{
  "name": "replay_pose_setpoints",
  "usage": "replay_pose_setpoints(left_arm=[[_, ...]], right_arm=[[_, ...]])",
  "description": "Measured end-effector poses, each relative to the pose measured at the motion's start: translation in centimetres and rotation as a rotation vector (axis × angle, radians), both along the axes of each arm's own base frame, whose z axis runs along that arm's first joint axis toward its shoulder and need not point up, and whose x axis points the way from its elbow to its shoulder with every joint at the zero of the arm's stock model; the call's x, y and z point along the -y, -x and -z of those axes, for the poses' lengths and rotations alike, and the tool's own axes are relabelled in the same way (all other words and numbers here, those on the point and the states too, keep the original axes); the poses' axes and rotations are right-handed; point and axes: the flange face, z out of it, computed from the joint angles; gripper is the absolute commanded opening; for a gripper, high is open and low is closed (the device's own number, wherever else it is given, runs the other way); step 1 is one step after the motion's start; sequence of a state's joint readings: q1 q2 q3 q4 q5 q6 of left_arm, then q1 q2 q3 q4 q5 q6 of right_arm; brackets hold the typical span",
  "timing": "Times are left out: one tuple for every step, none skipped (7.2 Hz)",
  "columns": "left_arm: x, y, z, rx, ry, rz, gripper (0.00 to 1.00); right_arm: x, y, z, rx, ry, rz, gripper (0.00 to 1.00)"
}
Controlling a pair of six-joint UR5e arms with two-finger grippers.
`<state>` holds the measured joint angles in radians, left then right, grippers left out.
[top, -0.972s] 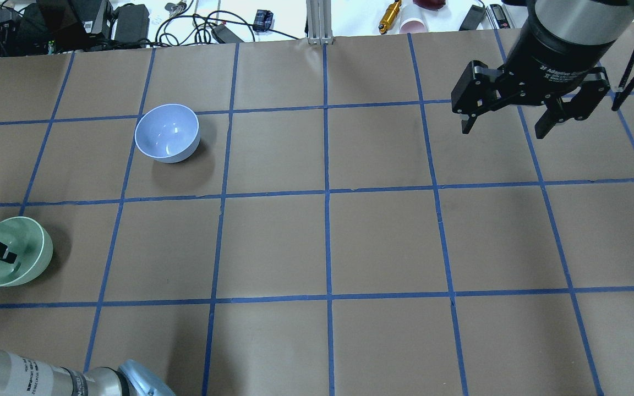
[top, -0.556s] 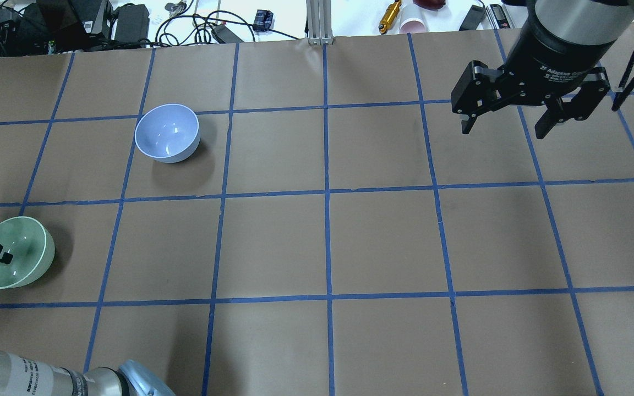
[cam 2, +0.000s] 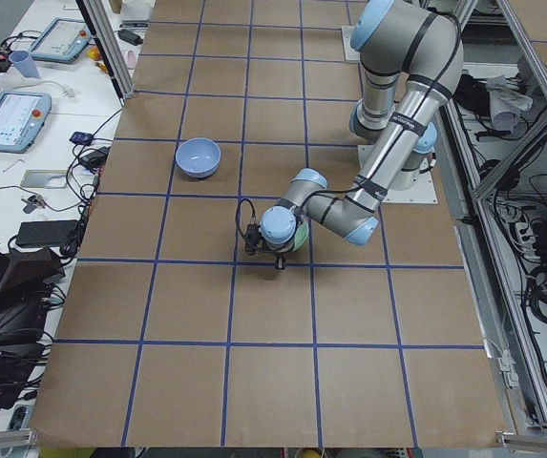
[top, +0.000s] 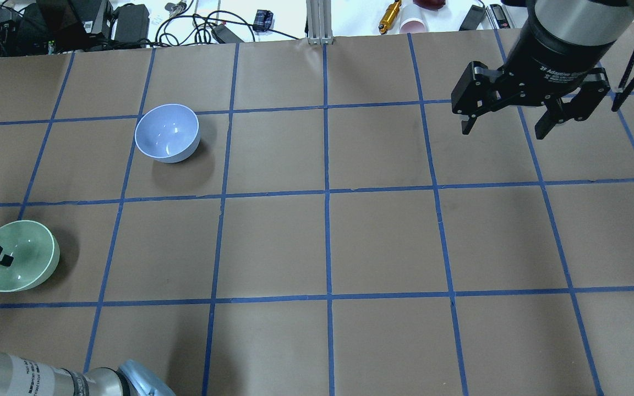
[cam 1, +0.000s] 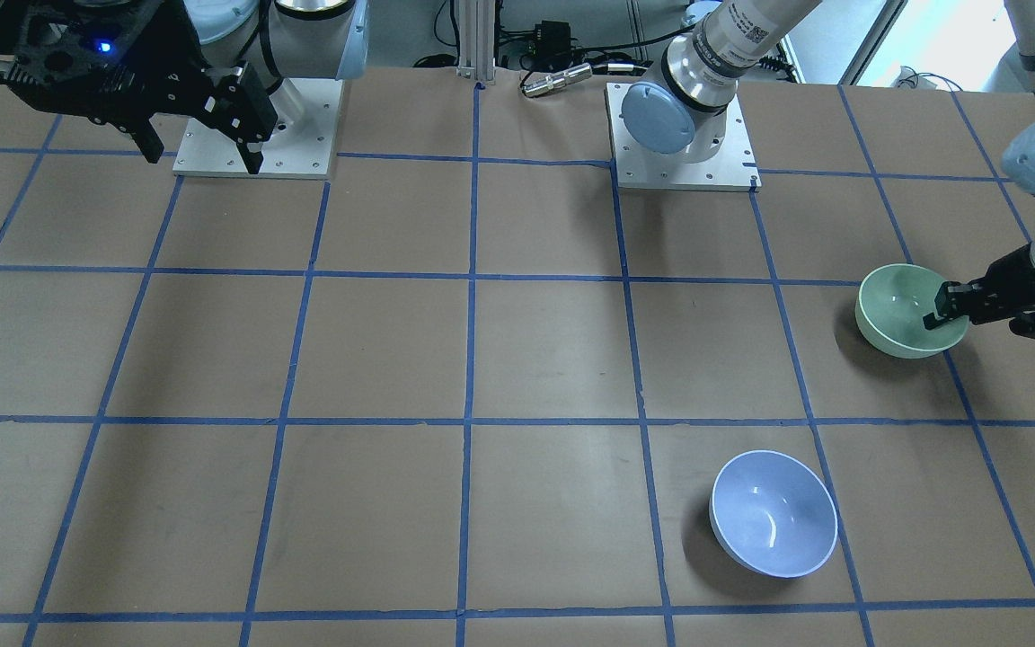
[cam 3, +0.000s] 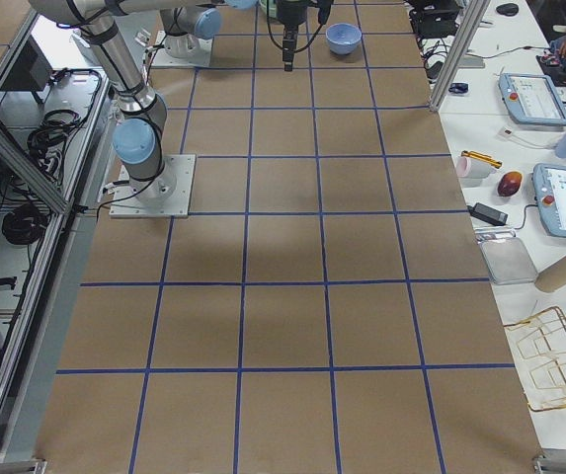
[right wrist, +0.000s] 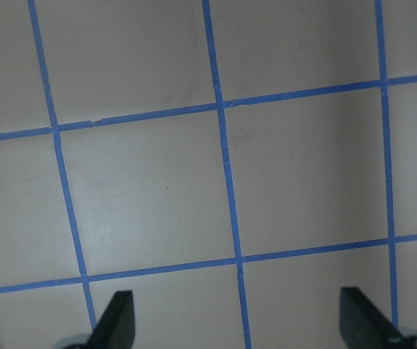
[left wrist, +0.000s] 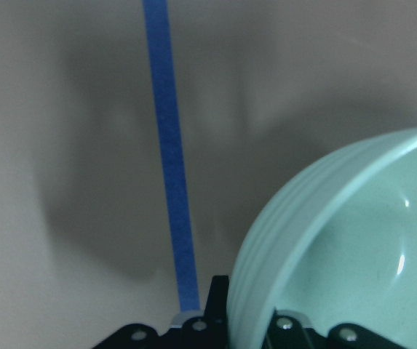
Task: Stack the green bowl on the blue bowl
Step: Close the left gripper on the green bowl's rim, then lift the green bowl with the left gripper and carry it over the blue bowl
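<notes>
Plastic, probably light, stiff, slippery: green bowl (top: 26, 259) best pinched across rim wall, as clamped in left pincer (cam 1: 942, 317); blue bowl (top: 167, 132) well beyond it; right pincer (top: 503, 132) spread wide, empty.

Silver arm tubes (cam 1: 756, 22), pale blue joint caps (cam 1: 657, 117), black right tool (top: 502, 132) with white lettering

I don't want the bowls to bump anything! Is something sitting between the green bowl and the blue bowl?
No, nothing visible. The left gripper holds the green bowl by its rim, and between it and the blue bowl there is only bare table with blue tape lines.
</notes>
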<state>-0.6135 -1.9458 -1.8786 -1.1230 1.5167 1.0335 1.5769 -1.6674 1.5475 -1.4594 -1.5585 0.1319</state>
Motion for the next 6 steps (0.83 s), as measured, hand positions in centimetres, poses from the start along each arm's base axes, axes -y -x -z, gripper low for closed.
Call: replay_pose_setpoints(left_arm=[[0.0, 0.0, -0.2, -0.007, -0.007, -0.009, 0.0], [-0.1, 0.1, -0.7, -0.007, -0.011, -0.018, 0.0], [0.0, 0.4, -1.3, -0.004, -0.013, -0.027, 0.0], [0.0, 0.8, -2.4, 0.001, -0.008, -0.033, 0.0], [0.1, 1.2, -3.8, 0.01, 0.005, -0.037, 0.0], [0.4, 1.8, -5.4, 0.025, 0.018, -0.046, 0.0]], right_arm=[[0.0, 0.0, 0.0, 0.0, 0.0, 0.0, 1.0], [0.0, 0.0, 0.0, 0.0, 0.0, 0.0, 1.0], [0.0, 0.0, 0.0, 0.0, 0.001, 0.0, 1.0], [0.0, 0.0, 0.0, 0.0, 0.001, 0.0, 1.0], [0.0, 0.0, 0.0, 0.0, 0.001, 0.0, 1.0], [0.0, 0.0, 0.0, 0.0, 0.001, 0.0, 1.0]])
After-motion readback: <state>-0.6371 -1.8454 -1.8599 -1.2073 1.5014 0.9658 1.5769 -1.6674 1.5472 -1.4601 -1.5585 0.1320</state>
